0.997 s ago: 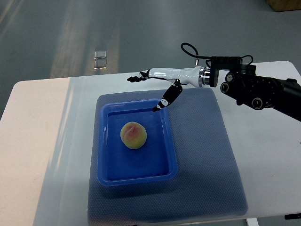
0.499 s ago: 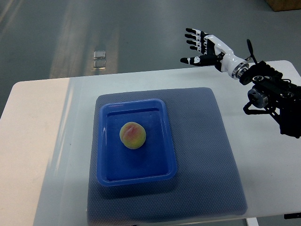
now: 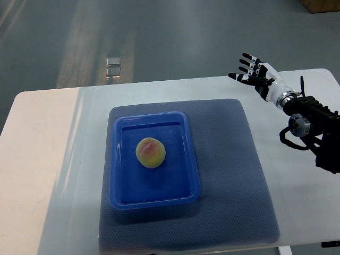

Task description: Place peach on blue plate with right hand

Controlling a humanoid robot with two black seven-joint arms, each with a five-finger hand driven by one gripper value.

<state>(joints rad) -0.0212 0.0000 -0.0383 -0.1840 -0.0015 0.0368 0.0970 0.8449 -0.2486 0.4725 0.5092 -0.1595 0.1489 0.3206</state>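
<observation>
A yellow-pink peach (image 3: pixel 151 153) lies inside the blue plate (image 3: pixel 192 175), a shallow rectangular tray, a little above its middle. The plate rests on a dark blue mat (image 3: pixel 234 175). My right hand (image 3: pixel 251 74) is up at the far right, well away from the plate, above the table's back edge. Its white and black fingers (image 3: pixel 247 58) are spread and hold nothing. The black forearm runs in from the right edge. No left arm shows.
The white table (image 3: pixel 48 159) extends to the left and right of the mat. Grey floor lies beyond the back edge, with a small metal fitting (image 3: pixel 112 67) on it. A brown box corner (image 3: pixel 321 5) sits at the top right.
My right hand has pulled back from over the plate's top corner to the far right, turning upward with fingers spread. The peach has stayed in the plate.
</observation>
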